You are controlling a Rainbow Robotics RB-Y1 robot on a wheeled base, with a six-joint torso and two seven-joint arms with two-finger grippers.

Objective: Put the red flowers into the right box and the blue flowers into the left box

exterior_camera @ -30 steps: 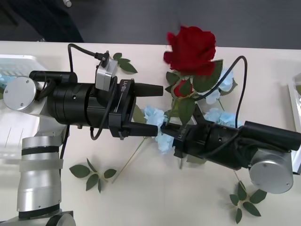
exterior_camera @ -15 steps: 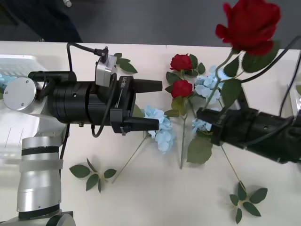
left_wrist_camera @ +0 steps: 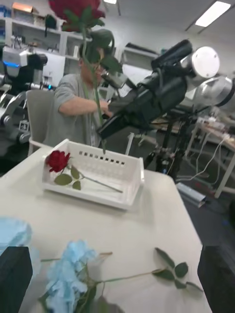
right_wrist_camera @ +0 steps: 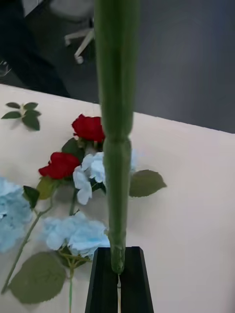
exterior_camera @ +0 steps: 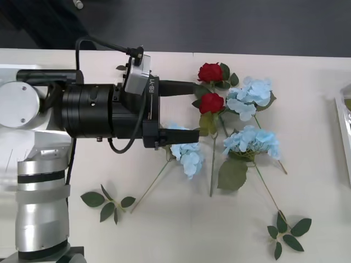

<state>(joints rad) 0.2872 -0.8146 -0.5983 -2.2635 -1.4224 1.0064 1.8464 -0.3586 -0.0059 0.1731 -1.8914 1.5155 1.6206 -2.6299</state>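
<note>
— Where is the held rose [left_wrist_camera: 76,7] for us right now?

— Up in the air above the right box [left_wrist_camera: 128,191]. The right end effector [left_wrist_camera: 105,129] has its black fingers pressed together on the lower stem, so the head stands high and the stem's foot hangs well above the tray. One boxed rose [left_wrist_camera: 58,160] already lies inside.

— So we are at the drop. How do we do it well?

— In our judgement, we lower until the stem's foot is inside the rim, tip the head toward the tray's long side, and only then part the fingers. The head is heavy and the stem long, so released from this height it could topple over the low wall.

— And the left end effector [exterior_camera: 194,109]?

— Spread wide, hovering over the tabletop [exterior_camera: 164,230] with one of the blue flowers [exterior_camera: 184,156] just under its lower finger. Two loose roses [exterior_camera: 211,102] lie just beyond its tips.

— What does each camera give us?

— The left wrist view alone gives us the rose against the box. The right wrist view confirms the pinch, with the stem [right_wrist_camera: 116,146] running straight up from the closed fingertips [right_wrist_camera: 105,279]. The front view gives what remains to sort, plus a sliver of white rim at the far right.
</note>
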